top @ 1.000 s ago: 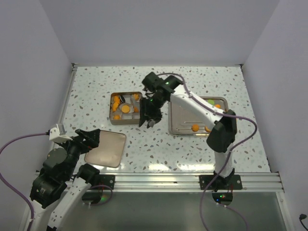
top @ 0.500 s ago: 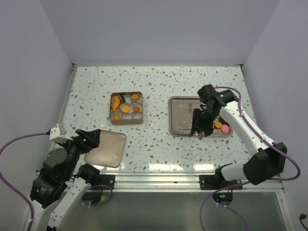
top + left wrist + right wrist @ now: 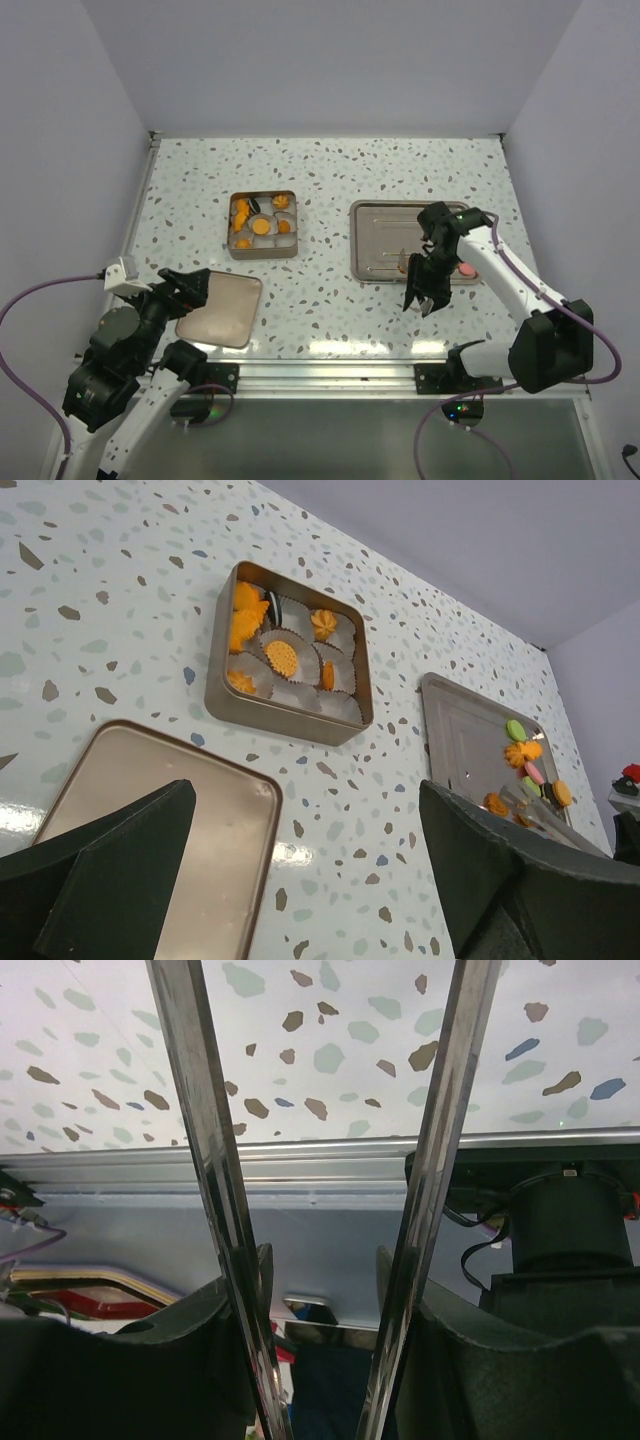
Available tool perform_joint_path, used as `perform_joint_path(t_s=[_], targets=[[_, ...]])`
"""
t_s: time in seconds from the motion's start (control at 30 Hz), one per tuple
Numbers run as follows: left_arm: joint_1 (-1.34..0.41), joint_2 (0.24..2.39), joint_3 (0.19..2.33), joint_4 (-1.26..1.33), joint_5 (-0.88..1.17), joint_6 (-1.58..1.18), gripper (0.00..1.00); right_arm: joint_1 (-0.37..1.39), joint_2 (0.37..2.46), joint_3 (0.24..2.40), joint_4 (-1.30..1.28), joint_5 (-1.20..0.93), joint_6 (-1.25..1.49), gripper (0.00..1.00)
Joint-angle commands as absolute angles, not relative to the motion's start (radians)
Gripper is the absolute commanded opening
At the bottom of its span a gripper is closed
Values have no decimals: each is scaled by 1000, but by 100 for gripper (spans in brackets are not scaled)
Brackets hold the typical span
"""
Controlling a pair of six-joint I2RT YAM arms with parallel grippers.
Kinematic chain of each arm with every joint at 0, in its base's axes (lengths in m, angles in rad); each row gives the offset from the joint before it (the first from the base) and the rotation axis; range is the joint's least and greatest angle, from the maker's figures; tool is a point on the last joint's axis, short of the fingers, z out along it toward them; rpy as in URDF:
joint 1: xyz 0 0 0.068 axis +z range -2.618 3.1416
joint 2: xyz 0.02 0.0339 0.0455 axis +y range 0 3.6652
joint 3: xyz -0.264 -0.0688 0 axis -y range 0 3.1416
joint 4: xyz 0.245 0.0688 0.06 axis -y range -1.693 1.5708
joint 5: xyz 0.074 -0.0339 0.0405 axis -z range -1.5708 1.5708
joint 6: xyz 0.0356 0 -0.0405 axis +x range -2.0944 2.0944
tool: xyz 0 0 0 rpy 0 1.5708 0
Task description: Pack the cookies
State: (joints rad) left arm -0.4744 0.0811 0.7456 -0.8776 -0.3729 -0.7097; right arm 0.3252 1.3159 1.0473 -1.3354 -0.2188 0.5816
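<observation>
Over on my right side, my right gripper (image 3: 420, 303) hangs above the speckled table (image 3: 330, 180), just past the near rim of the steel tray (image 3: 375, 245). The two arms of the long metal tongs it holds stand apart with nothing between them. Through the gap I see tabletop, the rail (image 3: 320, 1165) at the table's near edge and the space beyond it.

Some of the cookies (image 3: 522, 752) lie loose at the right end of that tray. They are orange ones, a pink one and a pale one that may be green or yellow; from this far I cannot be sure. The rest sit in white paper cups (image 3: 300, 695) inside the square tin (image 3: 215, 670), well apart from the tray. Most of those are orange and one is dark with white filling.

My left gripper (image 3: 188, 290) hovers at the near left, jaws spread wide and empty, over the edge of the lid (image 3: 222, 310), which lies flat on the table.
</observation>
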Motion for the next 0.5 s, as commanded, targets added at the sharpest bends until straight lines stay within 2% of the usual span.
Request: perform_joint_path(t_s=[0.0, 0.47], targets=[[-480, 89, 746, -841, -373, -683, 100, 325, 1293, 1022, -1319, -268, 557, 49], [-479, 84, 746, -842, -376, -683, 100, 325, 1327, 966, -1262, -298, 546, 48]])
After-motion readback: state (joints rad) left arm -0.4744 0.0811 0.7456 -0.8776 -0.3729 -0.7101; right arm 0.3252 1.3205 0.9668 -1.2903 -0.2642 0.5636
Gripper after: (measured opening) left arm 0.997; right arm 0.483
